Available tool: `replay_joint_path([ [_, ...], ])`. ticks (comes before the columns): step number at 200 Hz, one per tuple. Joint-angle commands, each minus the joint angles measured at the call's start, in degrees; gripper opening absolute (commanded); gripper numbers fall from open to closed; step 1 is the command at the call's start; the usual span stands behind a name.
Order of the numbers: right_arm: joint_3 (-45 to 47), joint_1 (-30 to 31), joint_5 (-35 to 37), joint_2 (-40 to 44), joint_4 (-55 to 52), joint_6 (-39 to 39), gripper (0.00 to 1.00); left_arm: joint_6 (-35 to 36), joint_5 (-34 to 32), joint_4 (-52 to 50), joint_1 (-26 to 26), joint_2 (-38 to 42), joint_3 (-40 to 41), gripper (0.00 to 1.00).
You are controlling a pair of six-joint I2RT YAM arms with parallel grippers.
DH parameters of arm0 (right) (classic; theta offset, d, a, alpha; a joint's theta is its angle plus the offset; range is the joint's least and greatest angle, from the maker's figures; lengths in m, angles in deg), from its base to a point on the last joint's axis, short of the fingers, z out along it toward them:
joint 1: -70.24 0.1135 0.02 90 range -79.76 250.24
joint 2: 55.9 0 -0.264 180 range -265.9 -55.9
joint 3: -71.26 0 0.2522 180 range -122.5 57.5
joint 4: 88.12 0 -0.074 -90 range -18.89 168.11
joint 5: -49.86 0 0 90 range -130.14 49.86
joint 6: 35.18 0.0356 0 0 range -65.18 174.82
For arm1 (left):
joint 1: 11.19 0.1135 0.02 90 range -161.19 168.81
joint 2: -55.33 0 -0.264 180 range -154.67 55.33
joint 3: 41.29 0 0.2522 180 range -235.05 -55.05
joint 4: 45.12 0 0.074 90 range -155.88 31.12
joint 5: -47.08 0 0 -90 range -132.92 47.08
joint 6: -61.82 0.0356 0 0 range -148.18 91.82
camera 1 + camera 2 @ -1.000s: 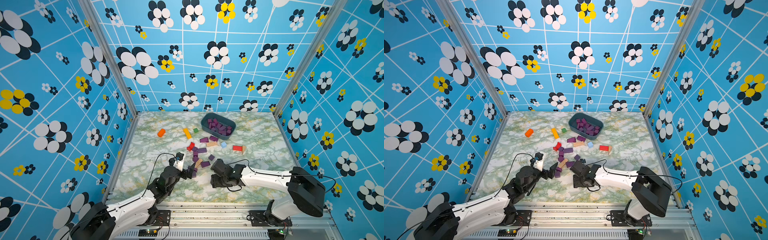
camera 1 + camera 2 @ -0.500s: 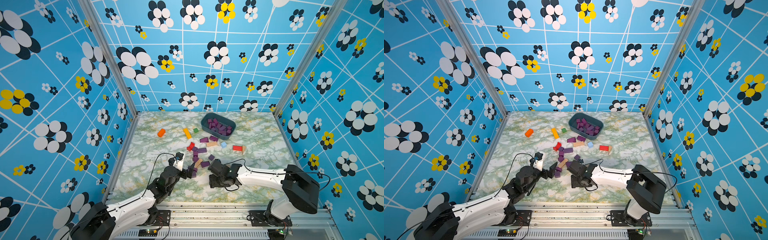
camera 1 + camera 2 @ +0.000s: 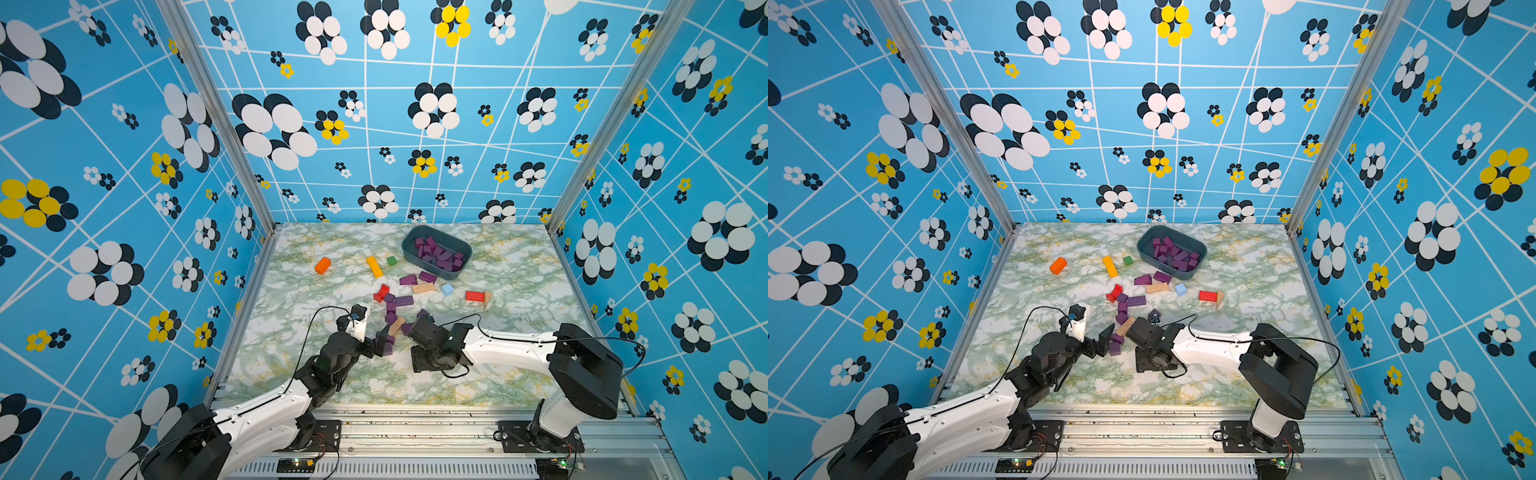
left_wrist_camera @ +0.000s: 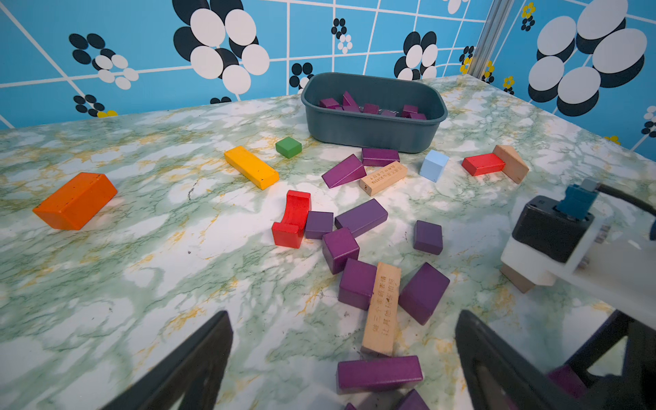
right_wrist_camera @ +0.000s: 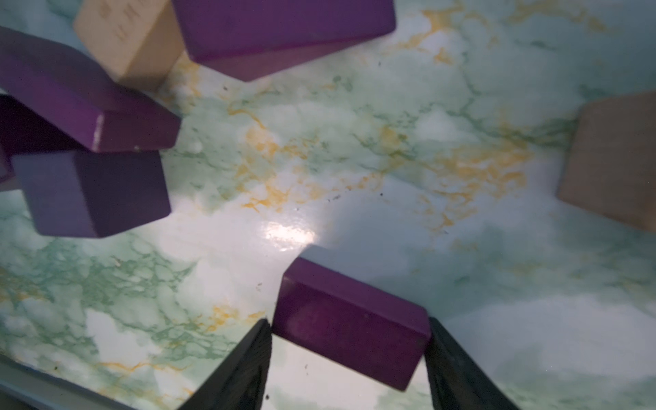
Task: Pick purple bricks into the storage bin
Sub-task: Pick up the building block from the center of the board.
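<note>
Purple brick between open right gripper jaws, not yet lifted for carry to storage bin, upper-middle of top view. Left gripper gapes wide over loose purple bricks, likely next.

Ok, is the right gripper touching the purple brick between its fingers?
Not yet. The right wrist view shows both fingers of the right gripper open on either side of the purple brick, not yet closed on it.

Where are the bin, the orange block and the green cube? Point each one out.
bin (image 4: 369,134): left wrist view, on its near outer wall.
orange block (image 4: 80,193): left wrist view, on its top face.
green cube (image 4: 288,144): left wrist view, on its top face.
</note>
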Motion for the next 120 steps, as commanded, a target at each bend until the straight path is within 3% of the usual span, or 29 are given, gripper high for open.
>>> replay_joint_path([
  [1,-1.1,0.3,3.8,-1.4,-4.1,-1.4,0.69,-0.6,-1.1,0.2,-0.3,-0.3,-0.6,1.00],
  [120,-6.4,0.1,7.7,-8.0,-6.9,-4.8,0.74,-0.9,-1.4,0.4,-0.1,-1.4,-0.9,1.00],
])
